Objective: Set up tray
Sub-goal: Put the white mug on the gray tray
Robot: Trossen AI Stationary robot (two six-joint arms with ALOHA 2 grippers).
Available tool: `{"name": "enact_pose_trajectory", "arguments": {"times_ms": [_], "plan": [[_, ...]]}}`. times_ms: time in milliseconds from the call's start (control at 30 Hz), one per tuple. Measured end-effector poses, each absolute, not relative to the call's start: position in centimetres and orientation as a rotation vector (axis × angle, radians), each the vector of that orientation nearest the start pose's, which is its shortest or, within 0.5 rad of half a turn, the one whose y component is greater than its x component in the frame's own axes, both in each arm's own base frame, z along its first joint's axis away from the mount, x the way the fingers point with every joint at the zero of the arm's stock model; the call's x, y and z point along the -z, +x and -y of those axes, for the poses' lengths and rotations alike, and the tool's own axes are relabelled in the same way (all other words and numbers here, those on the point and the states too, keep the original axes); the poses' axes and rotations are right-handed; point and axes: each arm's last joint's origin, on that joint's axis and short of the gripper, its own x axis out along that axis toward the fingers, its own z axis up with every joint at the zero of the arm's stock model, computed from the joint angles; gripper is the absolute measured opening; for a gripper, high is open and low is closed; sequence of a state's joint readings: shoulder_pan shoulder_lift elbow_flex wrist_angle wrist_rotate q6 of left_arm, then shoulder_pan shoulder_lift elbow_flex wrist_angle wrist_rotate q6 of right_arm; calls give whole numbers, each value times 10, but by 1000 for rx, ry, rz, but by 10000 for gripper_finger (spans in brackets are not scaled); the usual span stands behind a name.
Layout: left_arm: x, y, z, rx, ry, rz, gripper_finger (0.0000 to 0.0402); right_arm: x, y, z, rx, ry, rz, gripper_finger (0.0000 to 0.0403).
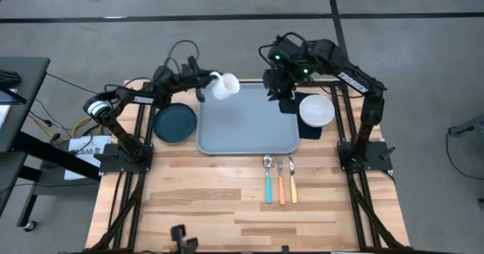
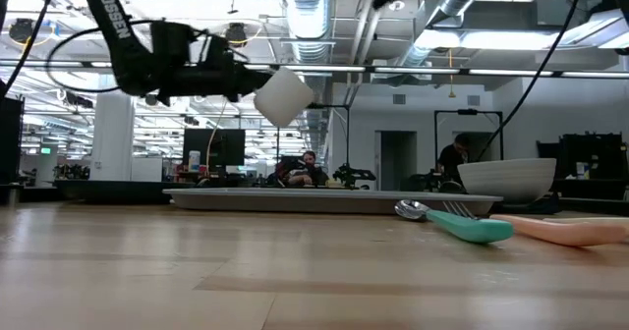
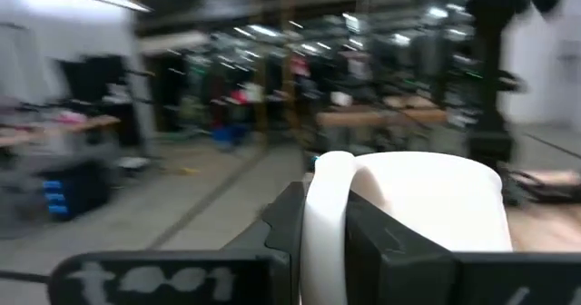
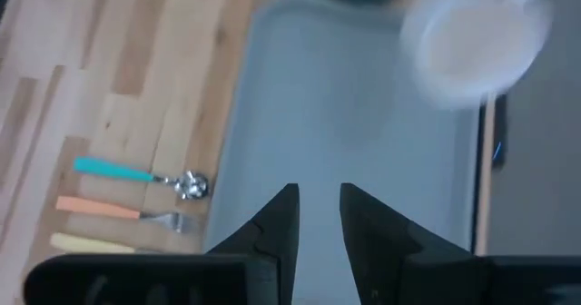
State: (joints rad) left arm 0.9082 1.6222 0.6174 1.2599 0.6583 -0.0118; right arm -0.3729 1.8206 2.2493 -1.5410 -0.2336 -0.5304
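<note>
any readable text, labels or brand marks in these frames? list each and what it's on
"TROSSEN": white letters along the left arm's link in the low view; only the tail end is sharp.
White marking on the left gripper body in the left wrist view: blurred, not readable.
Printed sheet beside the table's left edge in the high view: too small to read.
White lettering on the right arm's link: too small to read.

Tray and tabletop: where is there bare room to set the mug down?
The tray is bare throughout. So is the near table, left of the cutlery. Crowded: the plate on the tray's left; the bowl and right gripper on its right. The left gripper holds the mug.
</note>
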Motion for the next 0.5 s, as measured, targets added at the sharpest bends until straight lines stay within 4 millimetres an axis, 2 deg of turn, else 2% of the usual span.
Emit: {"name": "enact_pose_trajectory", "arguments": {"times_ms": [133,267,500], "plan": [[-209,187,-228,-294,196,200,31,-406,300,135,-100,-20,-1160,77],[-201,183,-225,-327,231,174,31,-379,295,155,-72,71,-1254,77],[-187,175,-221,-477,254,114,30,-338,287,179,-40,185,-1349,77]]}}
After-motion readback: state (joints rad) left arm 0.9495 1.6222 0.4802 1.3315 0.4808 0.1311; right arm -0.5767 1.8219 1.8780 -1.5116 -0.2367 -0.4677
